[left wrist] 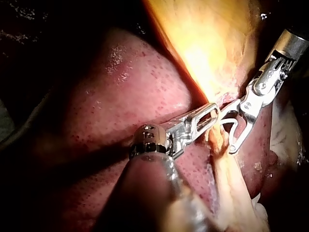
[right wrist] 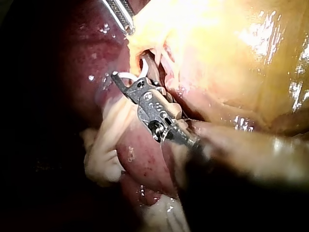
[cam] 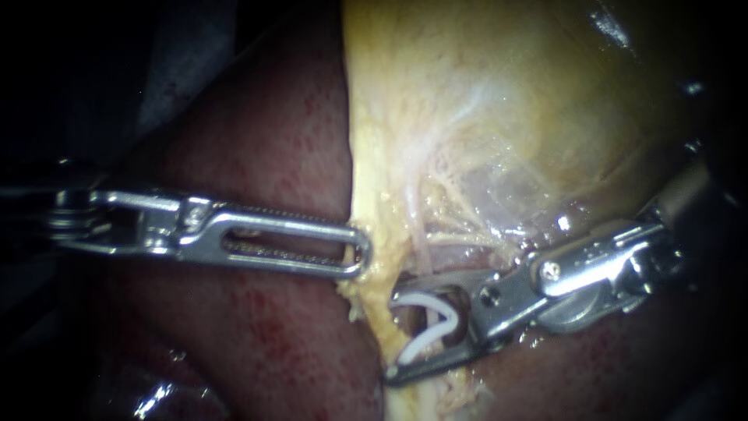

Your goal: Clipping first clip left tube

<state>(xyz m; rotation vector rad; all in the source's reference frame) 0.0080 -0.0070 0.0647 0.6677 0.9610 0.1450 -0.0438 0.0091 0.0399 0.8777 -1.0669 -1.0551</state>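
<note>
At yellow tissue [cam: 382, 203] edge | right tool [cam: 390, 339]: jaws wide apart; both gripping open white clip [cam: 417, 347]

place: surgical bench lab | signs: bare liver [cam: 257, 156], gallbladder [cam: 506, 93], left instrument [cam: 360, 251], right instrument [cam: 391, 337], white clip [cam: 427, 339]

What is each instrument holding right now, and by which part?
The right instrument holds an open white clip by its two legs. The left instrument reaches the gallbladder at its edge; whether it grips there cannot be told.
</note>
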